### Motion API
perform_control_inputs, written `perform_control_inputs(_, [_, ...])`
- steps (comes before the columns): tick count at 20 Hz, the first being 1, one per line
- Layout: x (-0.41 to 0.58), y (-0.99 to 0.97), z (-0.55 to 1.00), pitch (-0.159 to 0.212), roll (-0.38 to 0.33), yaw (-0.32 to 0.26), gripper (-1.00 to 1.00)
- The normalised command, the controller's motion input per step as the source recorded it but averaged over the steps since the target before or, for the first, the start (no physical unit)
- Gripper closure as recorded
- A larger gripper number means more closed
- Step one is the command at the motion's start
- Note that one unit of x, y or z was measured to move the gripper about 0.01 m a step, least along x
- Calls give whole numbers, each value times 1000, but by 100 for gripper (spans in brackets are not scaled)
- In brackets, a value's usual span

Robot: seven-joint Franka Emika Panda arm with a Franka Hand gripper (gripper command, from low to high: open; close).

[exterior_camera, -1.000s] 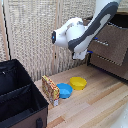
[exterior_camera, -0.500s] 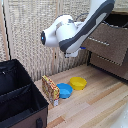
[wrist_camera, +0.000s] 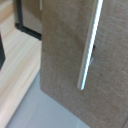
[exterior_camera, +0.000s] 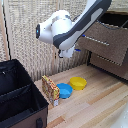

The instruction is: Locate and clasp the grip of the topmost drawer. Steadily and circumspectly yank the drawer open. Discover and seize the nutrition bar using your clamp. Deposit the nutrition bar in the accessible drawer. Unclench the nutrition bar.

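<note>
Clamp [exterior_camera: 68,52], jaw state unclear, well above nutrition bar [exterior_camera: 50,90] beside bowls.

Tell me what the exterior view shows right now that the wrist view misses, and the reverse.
Only the exterior view shows the arm and its clamp, the nutrition bar standing beside a blue bowl and a yellow bowl on the wooden floor, and a black bin. Only the wrist view gives a close look at the silver bar handle. Both show the topmost drawer pulled open.
</note>
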Motion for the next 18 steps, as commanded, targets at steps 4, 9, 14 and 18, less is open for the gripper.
perform_control_inputs(4, [159,156,0,26,360,-216,-100])
perform_control_inputs(9, [263,154,9,1,320,-192,-100])
perform_control_inputs(14, [411,182,2,0,308,-140,-100])
perform_control_inputs(18, [399,222,0,0,325,-133,-100])
